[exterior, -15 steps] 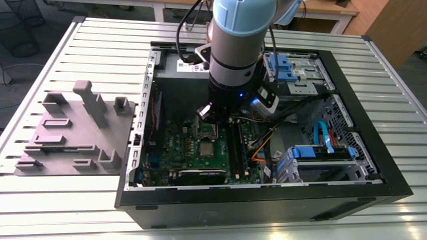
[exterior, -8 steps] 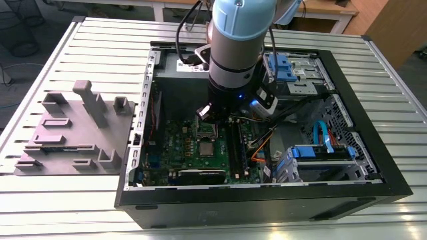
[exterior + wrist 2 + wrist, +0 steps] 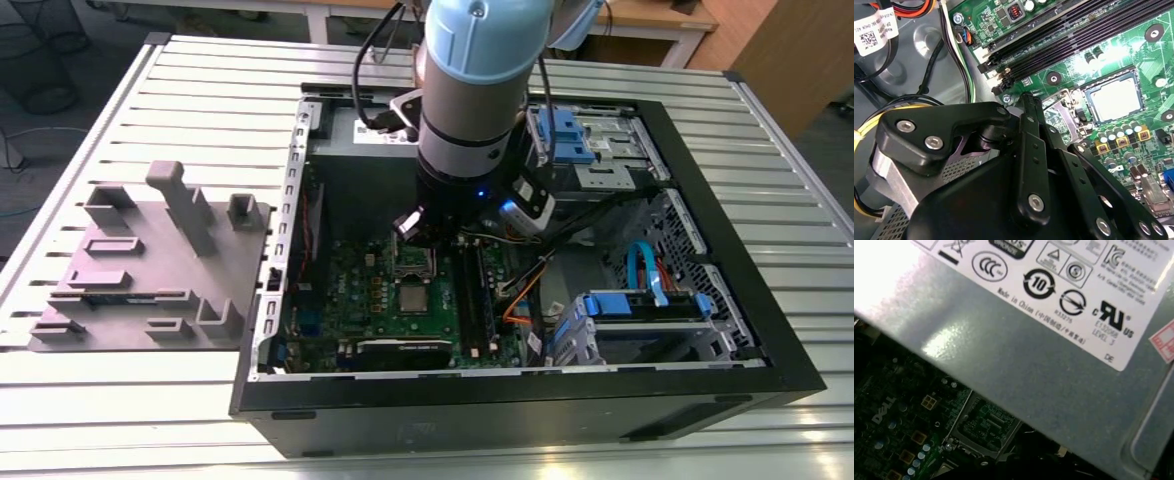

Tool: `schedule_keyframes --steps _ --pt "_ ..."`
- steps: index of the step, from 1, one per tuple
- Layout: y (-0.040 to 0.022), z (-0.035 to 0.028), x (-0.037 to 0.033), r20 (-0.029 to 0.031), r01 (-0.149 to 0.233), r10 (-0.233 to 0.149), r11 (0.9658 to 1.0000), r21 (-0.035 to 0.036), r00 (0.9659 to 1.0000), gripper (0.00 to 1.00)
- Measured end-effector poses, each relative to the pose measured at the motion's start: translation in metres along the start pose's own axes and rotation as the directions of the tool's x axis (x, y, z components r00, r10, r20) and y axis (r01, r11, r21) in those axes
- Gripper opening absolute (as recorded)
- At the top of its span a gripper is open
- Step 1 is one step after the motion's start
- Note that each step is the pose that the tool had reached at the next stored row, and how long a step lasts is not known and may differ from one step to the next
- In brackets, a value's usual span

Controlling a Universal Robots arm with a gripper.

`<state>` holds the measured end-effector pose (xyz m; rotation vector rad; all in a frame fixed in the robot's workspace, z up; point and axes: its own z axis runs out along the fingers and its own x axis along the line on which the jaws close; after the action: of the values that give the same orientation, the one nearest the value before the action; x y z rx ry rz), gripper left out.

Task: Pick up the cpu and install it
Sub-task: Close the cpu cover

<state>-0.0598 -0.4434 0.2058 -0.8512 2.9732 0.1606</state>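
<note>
The cpu point(image 3: 414, 297) is a small pale silver square lying flat in its socket on the green motherboard point(image 3: 350, 290) inside the open computer case point(image 3: 747, 290). In the second wrist view the cpu point(image 3: 1114, 97) sits framed by the socket, and the hinged metal load plate point(image 3: 1060, 106) stands open beside it. My gripper point(image 3: 416, 232) hangs low over the board, just past the socket on the power-supply side. Its black linkage point(image 3: 1026, 100) ends near the load plate, apart from the cpu. In the first wrist view the open load plate point(image 3: 983, 426) lies beneath the power supply's edge.
A big grey power-supply box point(image 3: 1029, 365) stands close behind the gripper. Long black memory slots point(image 3: 1079, 35) run beside the socket. Loose cables point(image 3: 956, 55) and blue drive cages point(image 3: 641, 310) fill the case toward the exterior view's right. A grey fixture tray point(image 3: 147, 260) lies outside the case.
</note>
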Motion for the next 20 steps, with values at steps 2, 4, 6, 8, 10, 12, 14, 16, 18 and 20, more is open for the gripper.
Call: schedule_keyframes --steps 2,4,6,8,10,12,14,16,18,20 --pt "-0.0002 0.0001 -0.0004 0.0001 0.0 0.0 1.0 -0.0002 1.0 0.11" --pt "-0.0005 0.0002 -0.0009 0.0003 0.0 0.0 1.0 -0.0002 1.0 0.11" --pt "-0.0011 0.0002 -0.0019 0.0002 0.0 0.0 1.0 -0.0003 1.0 0.11" --pt "-0.0016 0.0002 -0.0027 0.0 0.0 0.0 1.0 -0.0004 1.0 0.11" --pt "-0.0016 0.0002 -0.0027 -0.0002 0.0 0.0 1.0 -0.0003 1.0 0.11" --pt "-0.0015 0.0012 -0.0025 0.0001 0.0 0.0 1.0 -0.0003 1.0 0.11" --pt "-0.0014 0.0019 -0.002 -0.0002 0.0 0.0 1.0 -0.0002 1.0 0.11" --pt "-0.0013 0.0019 -0.002 -0.0004 0.0 0.0 1.0 -0.0001 1.0 0.11" --pt "-0.0013 0.0021 -0.0019 -0.0001 0.0 0.0 1.0 -0.0003 1.0 0.11" --pt "-0.0011 0.0023 -0.0016 0.0 0.0 0.0 1.0 -0.0003 1.0 0.11"
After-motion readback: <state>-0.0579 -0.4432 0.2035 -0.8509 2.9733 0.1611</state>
